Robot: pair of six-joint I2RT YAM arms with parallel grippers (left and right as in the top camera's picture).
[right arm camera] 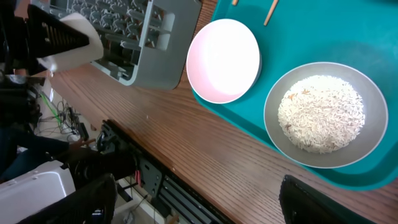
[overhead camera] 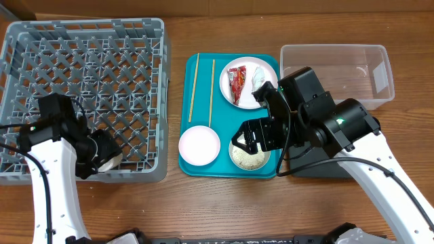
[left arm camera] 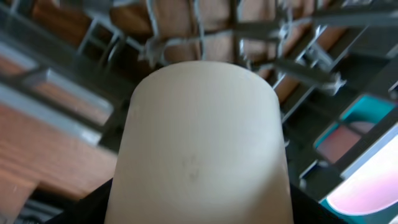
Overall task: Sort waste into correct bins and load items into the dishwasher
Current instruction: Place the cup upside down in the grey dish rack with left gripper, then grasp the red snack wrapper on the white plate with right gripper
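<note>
My left gripper (overhead camera: 102, 150) is shut on the small white cup (left arm camera: 199, 143) and holds it over the front right part of the grey dish rack (overhead camera: 85, 95). My right gripper (overhead camera: 256, 135) is open and empty, above the bowl of white rice (right arm camera: 323, 115) on the teal tray (overhead camera: 230, 166). An empty pale bowl (overhead camera: 199, 145) sits beside it. Two chopsticks (overhead camera: 194, 88) lie at the tray's left. The white plate (overhead camera: 234, 68) holds the red wrapper (overhead camera: 237, 85) and the crumpled tissue (overhead camera: 261, 78).
The clear tub (overhead camera: 339, 71) stands at the back right. The black tray (overhead camera: 319, 168) lies in front of it, mostly hidden under my right arm. The table's front edge runs well below the teal tray.
</note>
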